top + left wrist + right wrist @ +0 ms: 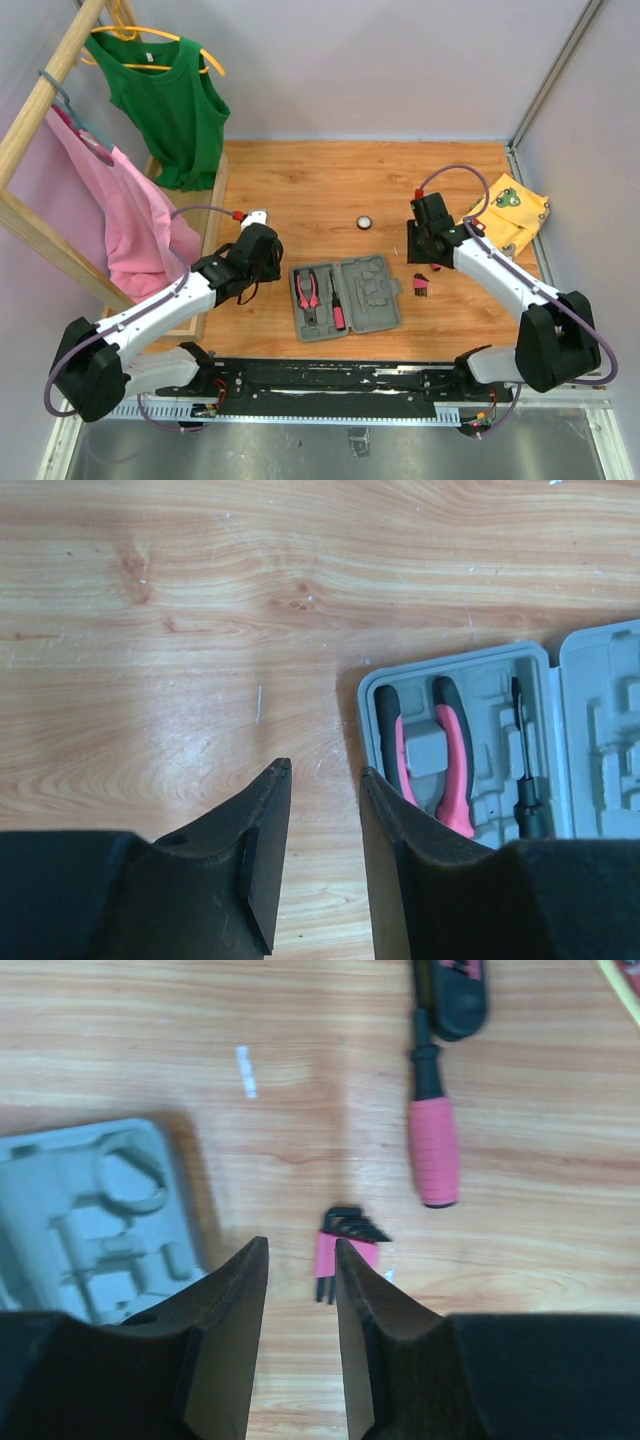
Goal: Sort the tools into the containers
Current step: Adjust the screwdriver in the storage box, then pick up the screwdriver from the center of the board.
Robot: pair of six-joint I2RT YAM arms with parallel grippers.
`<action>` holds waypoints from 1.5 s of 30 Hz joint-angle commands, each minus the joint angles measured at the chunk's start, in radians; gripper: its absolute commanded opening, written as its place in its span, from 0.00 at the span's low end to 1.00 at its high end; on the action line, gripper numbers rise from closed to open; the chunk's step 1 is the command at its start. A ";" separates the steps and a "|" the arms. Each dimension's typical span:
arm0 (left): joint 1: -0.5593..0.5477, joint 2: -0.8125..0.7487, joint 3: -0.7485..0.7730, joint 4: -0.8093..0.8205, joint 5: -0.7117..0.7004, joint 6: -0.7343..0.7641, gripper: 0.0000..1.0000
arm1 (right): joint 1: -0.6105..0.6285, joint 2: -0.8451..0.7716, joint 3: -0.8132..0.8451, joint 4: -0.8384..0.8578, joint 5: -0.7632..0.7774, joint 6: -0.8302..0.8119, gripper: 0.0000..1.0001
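Note:
The grey case (372,290) lies open near the front edge, with pink-handled pliers (308,290) and a slim screwdriver (337,306) in its left half. The left wrist view shows the case (600,710), pliers (452,755) and screwdriver (520,770). My left gripper (268,272) (324,770) hovers open and empty just left of the case. My right gripper (420,255) (300,1243) is open and empty above a pink-holdered hex key set (422,287) (345,1245). A pink-handled screwdriver (433,1150) lies beyond it. A round black-white disc (365,222) sits mid-table.
A yellow patterned cloth (512,210) lies at the right edge. A green top (175,110) and a pink garment (130,220) hang from a wooden rack on the left. Another black and pink tool end (455,990) shows at the top of the right wrist view.

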 commanded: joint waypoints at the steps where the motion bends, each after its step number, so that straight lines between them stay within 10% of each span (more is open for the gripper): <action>1: 0.005 0.022 0.067 -0.027 -0.013 0.012 0.39 | -0.126 -0.009 -0.028 -0.042 0.003 -0.033 0.35; 36: 0.012 0.081 0.222 -0.075 -0.017 0.105 0.49 | -0.330 0.331 0.051 0.059 -0.157 -0.154 0.38; 45: 0.014 -0.021 0.199 -0.139 -0.055 0.112 0.51 | -0.330 0.258 0.043 0.056 -0.192 -0.156 0.21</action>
